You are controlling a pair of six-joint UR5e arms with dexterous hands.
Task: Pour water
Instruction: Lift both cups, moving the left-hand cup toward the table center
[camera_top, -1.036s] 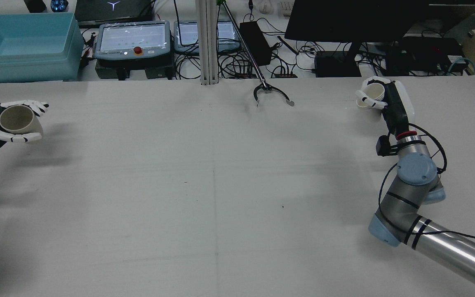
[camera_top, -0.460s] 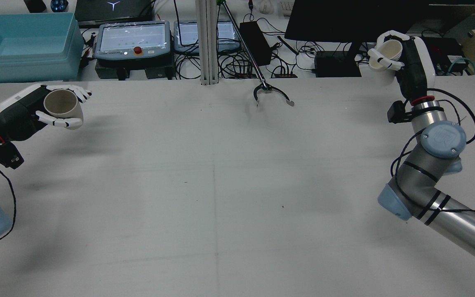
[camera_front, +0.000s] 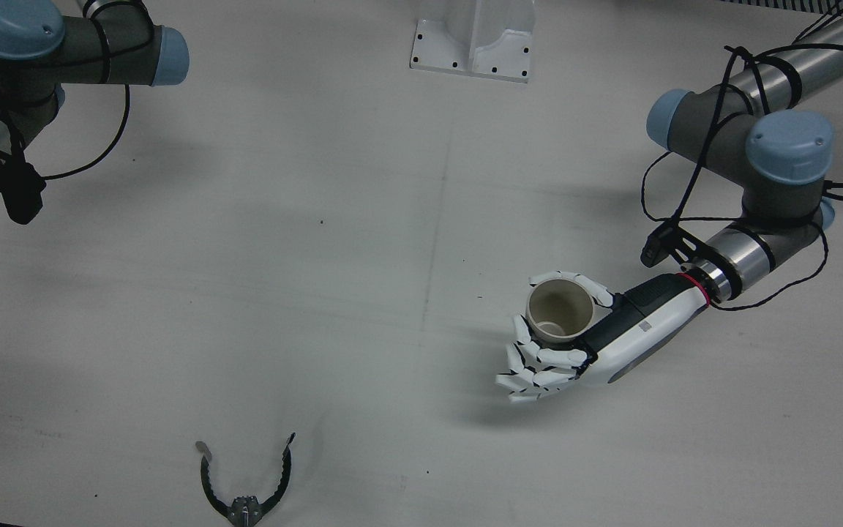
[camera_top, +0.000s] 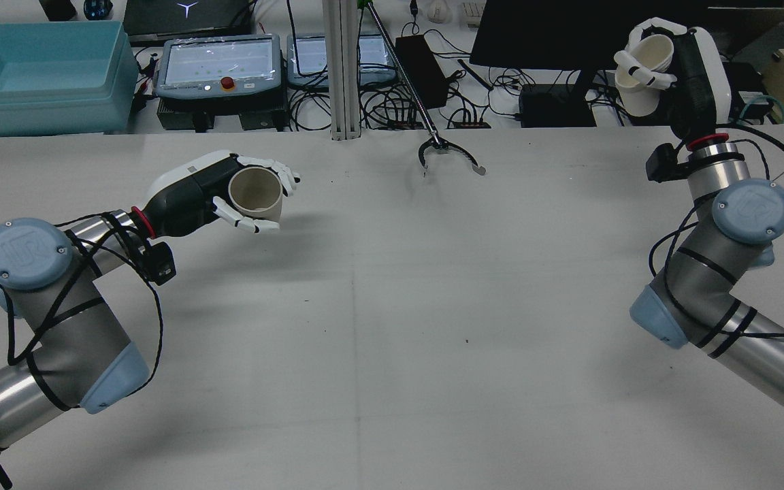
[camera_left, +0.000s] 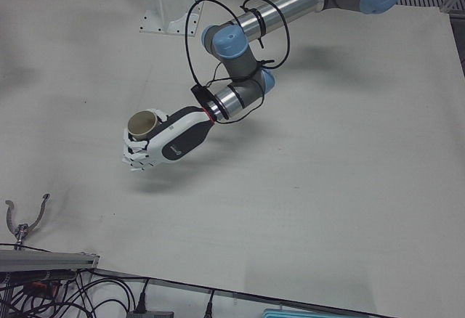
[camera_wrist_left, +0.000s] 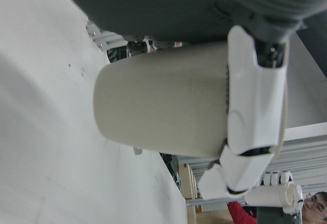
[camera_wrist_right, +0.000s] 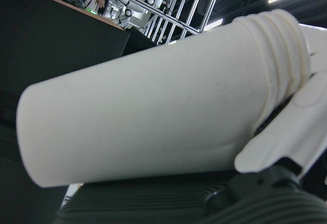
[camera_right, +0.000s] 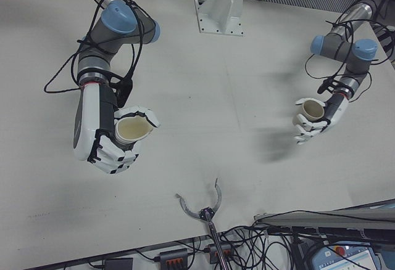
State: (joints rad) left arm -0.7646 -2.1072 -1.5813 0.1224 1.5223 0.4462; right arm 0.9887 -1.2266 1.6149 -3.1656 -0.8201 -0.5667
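My left hand is shut on a beige cup and holds it upright above the table, left of the middle. It also shows in the front view with the cup, and in the left-front view. The cup fills the left hand view. My right hand is shut on a stack of white cups, held high at the far right, mouth tilted slightly toward the middle. The right-front view shows this hand and stack. I can see into the top white cup.
A black grabber claw lies at the table's far edge near the middle. Behind the table stand a teal bin, teach pendants and a monitor. A white pedestal sits at the robot's side.
My left hand has swung in from the table's left edge toward the middle with the beige cup. My right hand has risen higher with the white cups.
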